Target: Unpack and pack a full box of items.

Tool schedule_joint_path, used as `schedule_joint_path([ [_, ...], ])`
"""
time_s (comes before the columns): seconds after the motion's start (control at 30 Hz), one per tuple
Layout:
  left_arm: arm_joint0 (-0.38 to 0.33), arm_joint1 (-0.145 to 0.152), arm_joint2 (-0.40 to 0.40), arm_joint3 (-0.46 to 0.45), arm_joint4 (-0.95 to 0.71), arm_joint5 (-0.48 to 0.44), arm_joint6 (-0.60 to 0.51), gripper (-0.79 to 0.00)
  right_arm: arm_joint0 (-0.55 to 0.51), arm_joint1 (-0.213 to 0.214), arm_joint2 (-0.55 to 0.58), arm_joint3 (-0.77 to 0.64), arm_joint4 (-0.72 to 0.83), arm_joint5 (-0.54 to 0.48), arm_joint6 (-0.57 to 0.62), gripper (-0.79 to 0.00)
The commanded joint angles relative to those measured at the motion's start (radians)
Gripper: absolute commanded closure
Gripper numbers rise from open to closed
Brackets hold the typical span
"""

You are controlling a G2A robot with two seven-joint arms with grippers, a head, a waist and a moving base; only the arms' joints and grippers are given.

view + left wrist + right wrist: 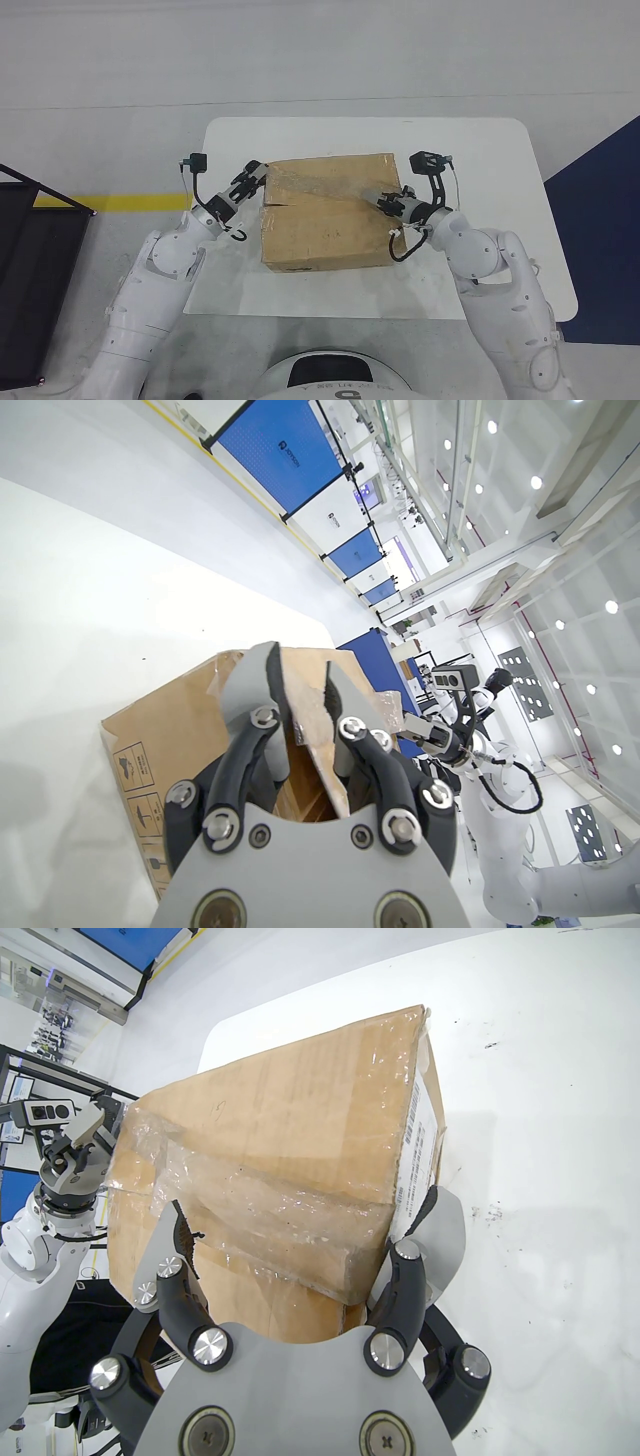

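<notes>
Left end effector [302, 695] is pinching the box's [325, 215] taped flap [312, 720], probably to peel it open. Right end effector [307, 1208] is gaping wide, straddling the opposite flap end.

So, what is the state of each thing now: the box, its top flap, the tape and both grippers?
box: upright, partly open.
far top flap: lifted a little above the near one.
tape: wrinkled, stuck along the flap's edge.
left gripper: shut on the flap's end.
right gripper: open, around the box's other end.
</notes>
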Motion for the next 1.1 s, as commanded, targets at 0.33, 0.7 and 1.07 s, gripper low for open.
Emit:
schedule_joint_path([
  [0.33,0.018,0.007,-0.044,-0.018,-0.013,-0.005,0.005,0.000,0.018,0.004,-0.010,0.012,0.008,0.009,-0.005,-0.785],
  [0.7,0.056,0.014,-0.084,-0.057,-0.007,-0.008,0.000,0.000,0.034,0.008,-0.021,0.025,0.013,0.012,-0.014,-0.785],
  [1.07,0.125,0.026,-0.108,-0.142,0.044,-0.082,-0.047,0.000,0.019,0.011,-0.016,0.020,0.036,0.014,-0.060,-0.785],
])
